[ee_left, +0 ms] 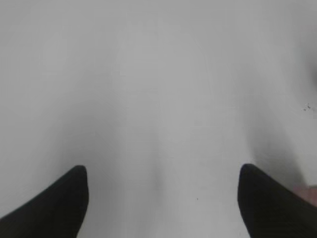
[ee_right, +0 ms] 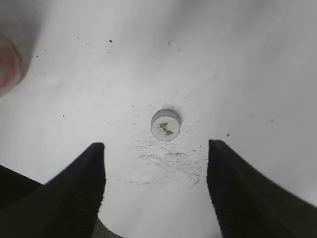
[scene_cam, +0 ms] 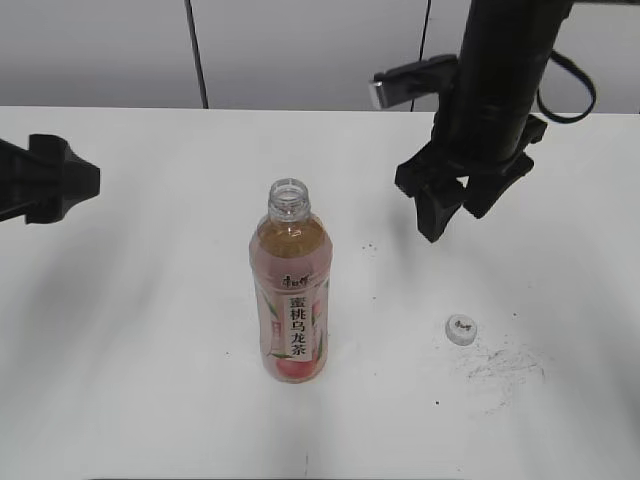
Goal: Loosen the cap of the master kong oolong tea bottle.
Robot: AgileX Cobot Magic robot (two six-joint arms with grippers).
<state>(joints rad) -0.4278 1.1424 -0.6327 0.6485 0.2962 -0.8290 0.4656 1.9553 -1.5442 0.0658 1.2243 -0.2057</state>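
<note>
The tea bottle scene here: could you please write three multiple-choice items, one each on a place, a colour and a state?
1. Where is the cap?
A. On the bottle neck
B. On the table, right of the bottle
C. In the right gripper

2. What colour is the bottle label?
A. Pink
B. Blue
C. Green

3. How is the right gripper?
A. Shut on the cap
B. Shut on the bottle
C. Open, holding nothing

Answers:
1 B: the cap lies apart on the white surface.
2 A: pink with a white character strip.
3 C: its fingers are spread above the cap.
</note>
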